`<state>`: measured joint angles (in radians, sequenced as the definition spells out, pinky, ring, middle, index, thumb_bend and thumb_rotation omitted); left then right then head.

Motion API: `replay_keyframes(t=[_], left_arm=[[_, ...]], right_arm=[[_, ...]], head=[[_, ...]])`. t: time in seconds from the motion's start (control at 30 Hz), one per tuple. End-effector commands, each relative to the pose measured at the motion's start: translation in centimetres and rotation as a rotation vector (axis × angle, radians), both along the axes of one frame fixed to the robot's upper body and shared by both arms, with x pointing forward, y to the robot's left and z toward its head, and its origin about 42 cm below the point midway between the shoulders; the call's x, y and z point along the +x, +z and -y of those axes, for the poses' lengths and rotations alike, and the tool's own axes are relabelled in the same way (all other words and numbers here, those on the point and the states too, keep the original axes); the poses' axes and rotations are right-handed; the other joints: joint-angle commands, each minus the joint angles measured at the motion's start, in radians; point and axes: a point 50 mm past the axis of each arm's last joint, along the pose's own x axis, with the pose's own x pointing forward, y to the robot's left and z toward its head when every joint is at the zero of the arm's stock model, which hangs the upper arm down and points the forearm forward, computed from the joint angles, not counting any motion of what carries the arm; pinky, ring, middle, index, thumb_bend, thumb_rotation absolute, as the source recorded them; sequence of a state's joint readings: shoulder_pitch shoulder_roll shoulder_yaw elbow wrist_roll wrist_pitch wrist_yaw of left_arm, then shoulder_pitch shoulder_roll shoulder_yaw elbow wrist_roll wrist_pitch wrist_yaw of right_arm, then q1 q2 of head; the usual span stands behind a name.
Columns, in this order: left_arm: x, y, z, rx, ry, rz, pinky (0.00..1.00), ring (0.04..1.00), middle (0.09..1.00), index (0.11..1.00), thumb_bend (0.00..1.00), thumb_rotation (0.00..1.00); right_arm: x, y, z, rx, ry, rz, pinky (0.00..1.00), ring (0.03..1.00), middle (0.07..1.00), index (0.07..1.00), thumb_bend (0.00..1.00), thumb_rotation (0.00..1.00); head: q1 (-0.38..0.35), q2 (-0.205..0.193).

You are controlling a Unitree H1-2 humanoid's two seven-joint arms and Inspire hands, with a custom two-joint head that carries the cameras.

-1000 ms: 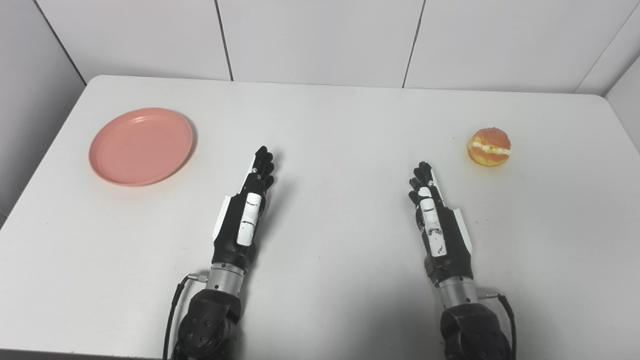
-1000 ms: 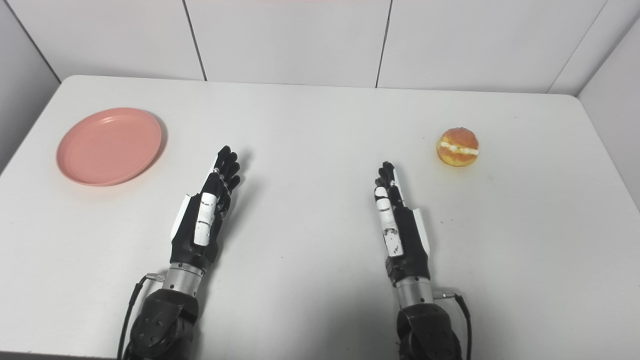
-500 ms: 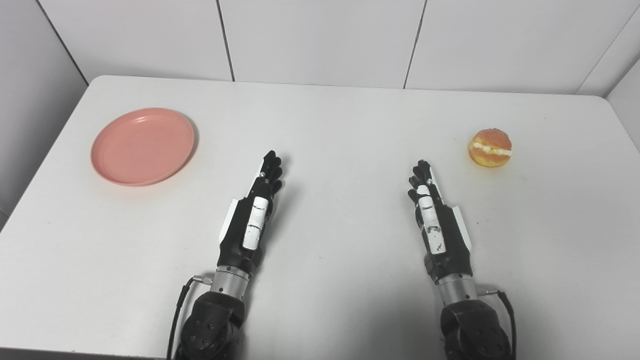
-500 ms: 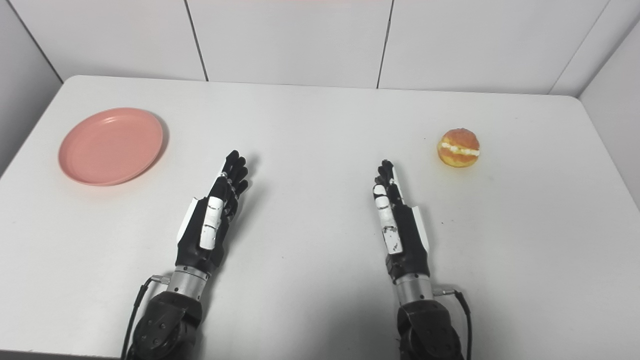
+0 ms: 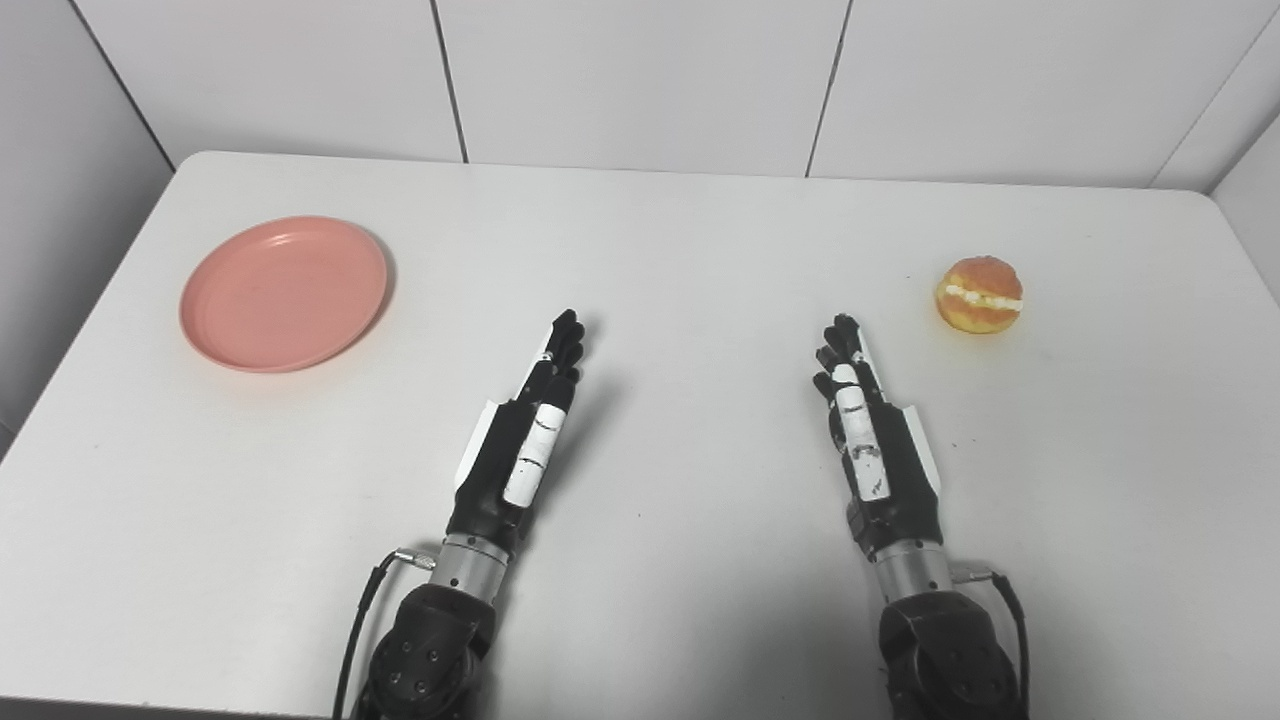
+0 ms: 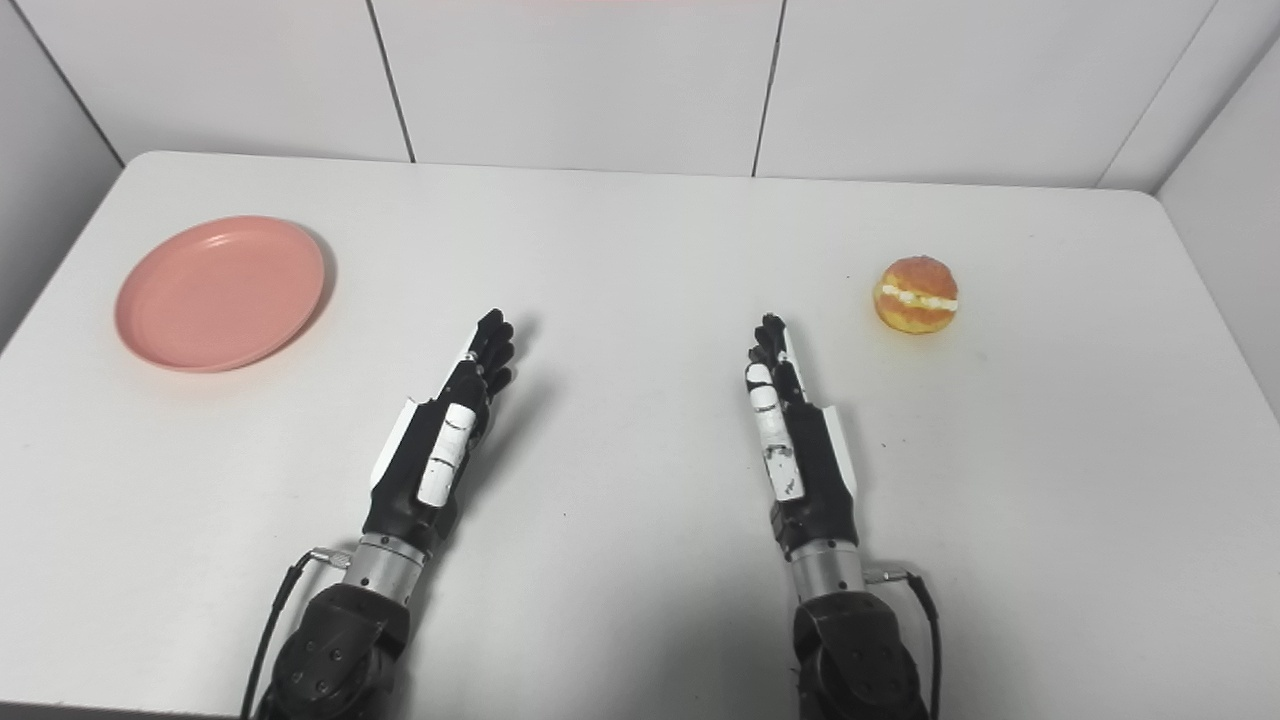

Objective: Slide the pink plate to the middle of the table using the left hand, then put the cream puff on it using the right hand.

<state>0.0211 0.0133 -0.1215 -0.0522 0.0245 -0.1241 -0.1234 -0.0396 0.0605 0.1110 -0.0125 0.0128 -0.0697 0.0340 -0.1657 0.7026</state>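
A round pink plate (image 5: 284,293) lies flat at the far left of the white table (image 5: 680,240). Over at the far right sits the cream puff (image 5: 979,294), golden with a white cream band. My left hand (image 5: 523,440) is held edge-up near the table's middle, fingers straight and holding nothing, well to the right of the plate. My right hand (image 5: 868,430) stands the same way, open and empty, below and to the left of the cream puff. Neither hand touches an object.
White wall panels (image 5: 640,70) rise behind the table's far edge. A grey side wall (image 5: 60,200) stands close to the left edge, and another wall meets the table's right corner.
My left hand has swung to the right, away from the plate, its fingertips now nearer the table's middle. The right hand, the plate and the cream puff have stayed put.
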Motion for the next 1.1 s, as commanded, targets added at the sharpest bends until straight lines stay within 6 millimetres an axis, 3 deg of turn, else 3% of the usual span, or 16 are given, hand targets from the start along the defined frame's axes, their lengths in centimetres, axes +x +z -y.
replay_keyframes(t=[0.0,0.07,0.2,0.3,0.33,0.47,0.73,1.07], left_arm=[[-0.9,-2.4,0.0,-0.021,0.014,-0.078,1.00,1.000,1.000,1.000,0.66,1.00],[-1.0,-2.4,0.1,0.003,0.022,-0.084,1.00,1.000,1.000,1.000,0.66,1.00],[-0.8,-2.6,0.8,-0.034,0.051,-0.097,1.00,1.000,1.000,1.000,0.68,1.00],[-0.5,-2.4,1.5,-0.053,0.068,-0.100,1.00,1.000,1.000,1.000,0.70,1.00],[-0.3,-2.4,1.9,-0.063,0.069,-0.089,1.00,1.000,1.000,1.000,0.70,1.00],[0.4,-2.3,3.0,-0.085,0.080,-0.042,1.00,1.000,1.000,1.000,0.63,1.00],[1.5,-1.8,3.6,-0.191,0.086,-0.024,1.00,1.000,1.000,1.000,0.61,1.00],[4.0,-0.4,0.7,-0.067,0.186,0.042,1.00,1.000,1.000,1.000,0.69,1.00]], right_arm=[[0.1,0.8,0.1,0.008,-0.002,0.067,1.00,1.000,1.000,1.000,0.57,0.96],[-0.1,0.7,0.3,0.004,-0.008,0.062,1.00,1.000,1.000,1.000,0.56,0.95],[-0.7,0.4,1.6,-0.017,0.006,0.054,1.00,1.000,1.000,1.000,0.54,0.97],[-0.9,0.1,2.5,-0.017,0.031,0.044,1.00,1.000,1.000,1.000,0.54,0.99],[-1.0,-0.1,3.0,-0.023,0.031,0.045,1.00,1.000,1.000,1.000,0.54,0.99],[-0.9,-0.6,4.3,-0.032,0.026,0.054,1.00,1.000,1.000,1.000,0.59,0.98],[-0.5,-1.6,5.1,-0.011,0.029,0.065,1.00,1.000,1.000,1.000,0.55,0.96],[-0.6,-1.5,4.9,-0.026,0.015,0.077,1.00,1.000,1.000,1.000,0.51,0.98]], head=[[0.032,-0.008],[0.073,-0.018],[0.254,-0.067],[0.307,-0.084],[0.358,-0.104],[0.420,-0.133],[0.452,-0.167],[0.437,-0.178]])
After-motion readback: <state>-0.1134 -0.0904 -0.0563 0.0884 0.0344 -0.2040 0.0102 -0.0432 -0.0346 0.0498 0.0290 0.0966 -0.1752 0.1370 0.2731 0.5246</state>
